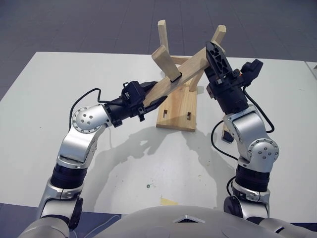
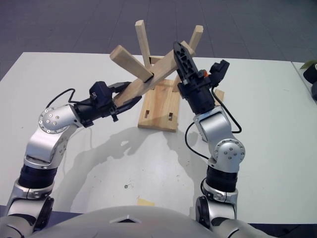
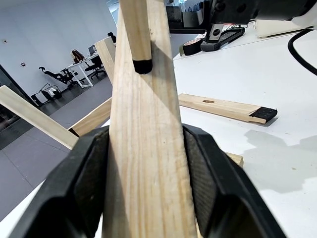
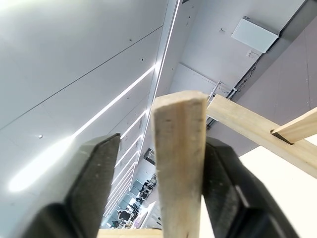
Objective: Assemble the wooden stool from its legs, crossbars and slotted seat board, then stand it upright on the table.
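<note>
Right eye view: seat board (image 2: 158, 113) below legs (image 2: 130, 63)

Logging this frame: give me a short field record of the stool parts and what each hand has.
left hand: shut on the lower end of the leg frame
right hand: around the upper end of the leg of the frame
leg frame: one leg and one crossbar joined, tilted over the seat board
seat board: flat on the table, slots showing
loose leg: lying on the table
stage: stool not yet upright
</note>
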